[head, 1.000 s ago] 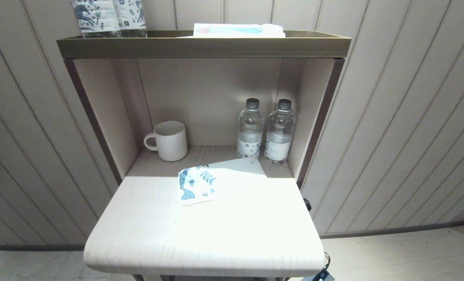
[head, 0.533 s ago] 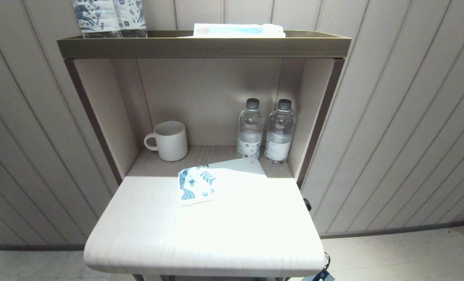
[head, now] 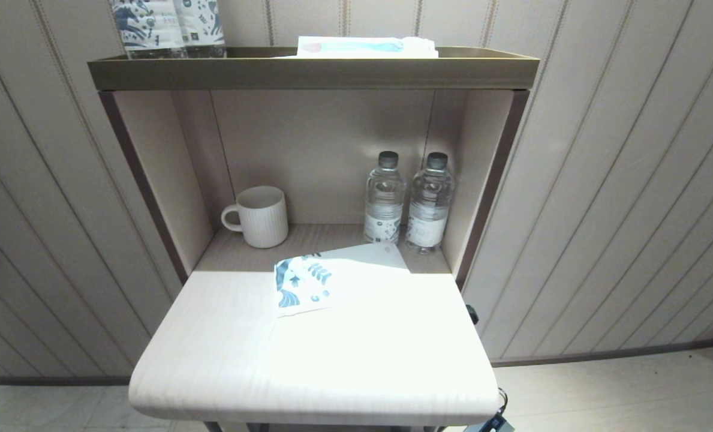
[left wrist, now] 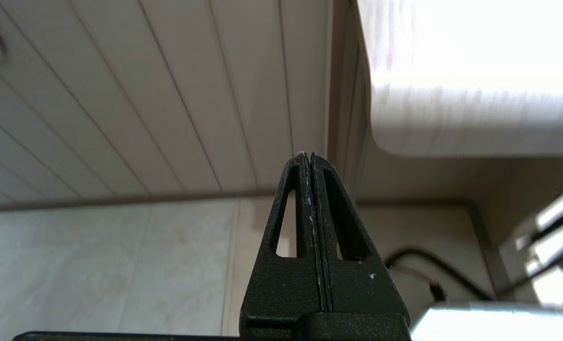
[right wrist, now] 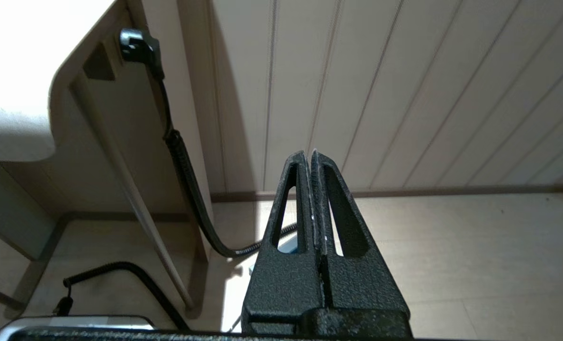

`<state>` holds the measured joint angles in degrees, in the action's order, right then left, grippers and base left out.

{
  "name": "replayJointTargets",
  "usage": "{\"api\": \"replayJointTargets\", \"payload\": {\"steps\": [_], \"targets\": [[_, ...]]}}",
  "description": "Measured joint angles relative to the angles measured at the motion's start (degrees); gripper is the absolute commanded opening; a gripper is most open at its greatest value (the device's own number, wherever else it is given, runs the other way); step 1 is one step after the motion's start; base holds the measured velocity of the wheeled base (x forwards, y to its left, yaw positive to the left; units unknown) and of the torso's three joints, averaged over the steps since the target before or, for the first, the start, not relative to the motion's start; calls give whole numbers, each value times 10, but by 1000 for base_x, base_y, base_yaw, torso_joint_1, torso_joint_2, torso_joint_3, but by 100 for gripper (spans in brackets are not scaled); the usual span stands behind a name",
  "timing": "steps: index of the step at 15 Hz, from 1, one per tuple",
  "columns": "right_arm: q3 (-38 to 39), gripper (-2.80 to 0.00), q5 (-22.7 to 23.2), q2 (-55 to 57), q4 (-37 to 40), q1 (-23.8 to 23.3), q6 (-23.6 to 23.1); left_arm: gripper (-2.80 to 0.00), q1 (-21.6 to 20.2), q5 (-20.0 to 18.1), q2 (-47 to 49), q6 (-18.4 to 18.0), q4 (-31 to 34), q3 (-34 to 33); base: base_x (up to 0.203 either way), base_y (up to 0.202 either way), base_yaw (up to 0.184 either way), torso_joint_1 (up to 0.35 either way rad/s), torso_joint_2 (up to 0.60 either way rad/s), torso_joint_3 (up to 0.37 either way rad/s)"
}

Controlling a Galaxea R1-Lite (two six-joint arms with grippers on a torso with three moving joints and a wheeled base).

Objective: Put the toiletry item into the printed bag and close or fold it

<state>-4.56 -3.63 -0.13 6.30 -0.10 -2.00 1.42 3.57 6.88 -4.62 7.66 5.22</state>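
Observation:
The printed bag [head: 338,277], a flat white pouch with a dark blue pattern at its left end, lies on the pale tabletop [head: 224,354] just in front of the shelf niche. No toothbrush shows in any view. My left gripper [left wrist: 308,156] hangs below the table's left front corner, shut with nothing between its fingers. My right gripper [right wrist: 308,154] is parked low beside the table's right side, also shut and empty. Neither arm appears in the head view.
A ribbed white mug [head: 259,216] and two water bottles [head: 384,198] [head: 430,201] stand in the niche behind the pouch. The top tray [head: 308,71] holds printed bottles [head: 167,27] and a pale packet [head: 365,47]. Cables [right wrist: 186,189] run under the table.

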Motion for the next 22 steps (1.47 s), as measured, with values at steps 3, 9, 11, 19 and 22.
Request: {"api": "replayJointTargets", "payload": {"steps": [3,9,11,19,22], "targets": [[35,-280,34,0,-82,0,-3,-280,-13,0,-49,-26,-27,-4,0,0,0,0,0,0],[45,-280,29,0,-97,0,10,-280,-15,-22,-67,14,-19,-6,0,0,0,0,0,0],[46,-280,26,0,-97,0,17,-280,-15,-25,-68,41,13,4,0,0,0,0,0,0],[46,-280,25,1,-96,0,18,-280,-14,-48,-68,4,-72,-45,0,0,0,0,0,0],[46,-280,25,1,-96,0,19,-280,-14,-38,-68,27,-70,-51,0,0,0,0,0,0]]}}
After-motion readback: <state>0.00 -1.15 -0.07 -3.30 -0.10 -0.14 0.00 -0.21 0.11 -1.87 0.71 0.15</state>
